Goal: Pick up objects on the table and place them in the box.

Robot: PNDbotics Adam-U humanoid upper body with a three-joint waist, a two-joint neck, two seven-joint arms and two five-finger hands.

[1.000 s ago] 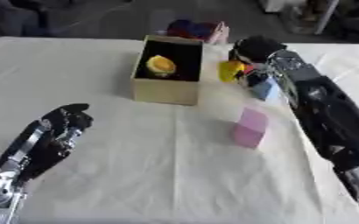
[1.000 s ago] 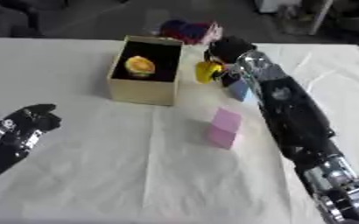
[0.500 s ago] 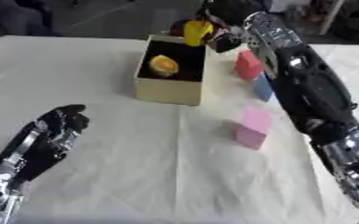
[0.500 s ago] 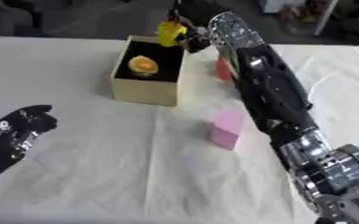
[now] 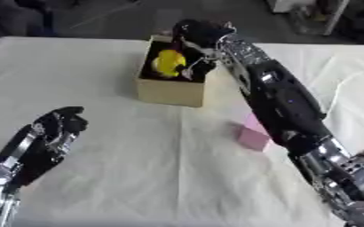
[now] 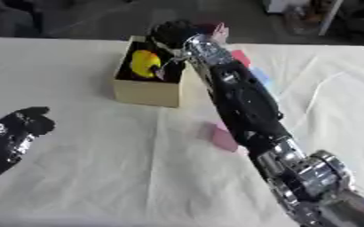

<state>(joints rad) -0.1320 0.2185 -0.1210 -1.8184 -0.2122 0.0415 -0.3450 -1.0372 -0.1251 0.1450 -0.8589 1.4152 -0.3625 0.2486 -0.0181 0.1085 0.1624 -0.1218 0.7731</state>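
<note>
White cloth is covering the desk [image 5: 138, 177]; right robot hand [image 5: 197, 35] is hovering over the box [image 5: 169, 88] – fingers curled, contents unclear – yellow object [image 5: 168, 63] lying inside.

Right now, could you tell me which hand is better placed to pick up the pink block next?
The right hand, I think: it is over the box, and its arm runs past the pink block. The left hand hovers near the lower left corner, farther away.
</note>
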